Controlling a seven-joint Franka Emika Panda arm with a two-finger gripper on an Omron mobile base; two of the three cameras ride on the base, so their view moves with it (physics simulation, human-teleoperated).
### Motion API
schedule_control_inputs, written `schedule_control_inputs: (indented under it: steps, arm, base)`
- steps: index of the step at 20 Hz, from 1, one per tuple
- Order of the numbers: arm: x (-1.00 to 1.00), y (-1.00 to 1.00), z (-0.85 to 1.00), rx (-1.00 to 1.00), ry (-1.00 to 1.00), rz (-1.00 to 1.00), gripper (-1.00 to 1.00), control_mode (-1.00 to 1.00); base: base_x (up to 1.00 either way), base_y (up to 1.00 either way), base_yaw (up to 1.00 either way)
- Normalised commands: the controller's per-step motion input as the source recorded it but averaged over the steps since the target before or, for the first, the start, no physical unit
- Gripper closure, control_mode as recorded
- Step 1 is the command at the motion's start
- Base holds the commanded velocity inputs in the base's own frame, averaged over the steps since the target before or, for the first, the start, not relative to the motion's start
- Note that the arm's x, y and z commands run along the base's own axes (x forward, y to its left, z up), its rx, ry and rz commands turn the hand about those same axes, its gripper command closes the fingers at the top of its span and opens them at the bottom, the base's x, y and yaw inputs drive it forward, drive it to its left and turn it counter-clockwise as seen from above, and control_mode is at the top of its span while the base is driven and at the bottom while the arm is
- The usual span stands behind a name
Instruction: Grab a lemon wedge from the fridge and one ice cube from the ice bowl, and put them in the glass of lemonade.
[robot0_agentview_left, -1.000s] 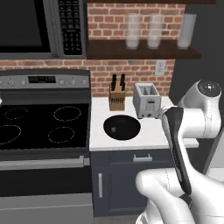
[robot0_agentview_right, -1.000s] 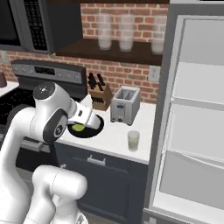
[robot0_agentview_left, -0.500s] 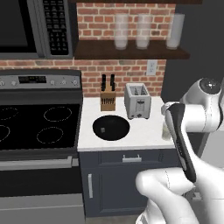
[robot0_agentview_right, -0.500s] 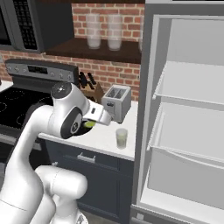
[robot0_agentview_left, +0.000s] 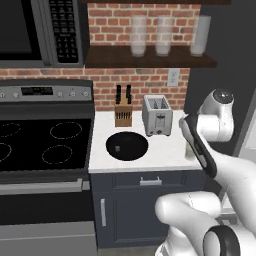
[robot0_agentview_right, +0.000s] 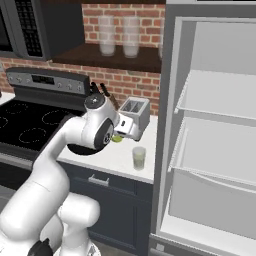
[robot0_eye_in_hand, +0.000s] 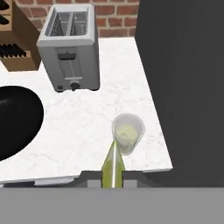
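The gripper (robot0_eye_in_hand: 113, 175) is clamped on a glossy, pointed yellow-green lemon wedge (robot0_eye_in_hand: 112, 164). Its tip sits above a short clear glass of lemonade (robot0_eye_in_hand: 127, 133) on the white marbled counter (robot0_eye_in_hand: 87, 127), near a round black bowl (robot0_eye_in_hand: 17, 120).

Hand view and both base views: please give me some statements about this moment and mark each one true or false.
1. The gripper is shut on the lemon wedge. True.
2. The glass of lemonade lies tipped over. False: it stands upright on the counter.
3. The fridge is open. True.
4. The ice bowl sits on the stove. False: it sits on the counter in front of the knife block.
5. The toaster holds bread. False: its slots are empty.
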Motion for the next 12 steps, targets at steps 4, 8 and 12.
schedule_control_inputs:
  steps: [4,8,12]
  arm:
    - [0.41,-0.53,-0.56,0.0,0.0,0.0,1.0,-1.0]
    - [0.14,-0.33,-0.22,0.0,0.0,0.0,1.0,-1.0]
    - [0.27,-0.02,-0.08,0.0,0.0,-0.01,1.0,-1.0]
  base:
    - [0.0,0.0,0.0]
    - [0.0,0.0,0.0]
    - [0.0,0.0,0.0]
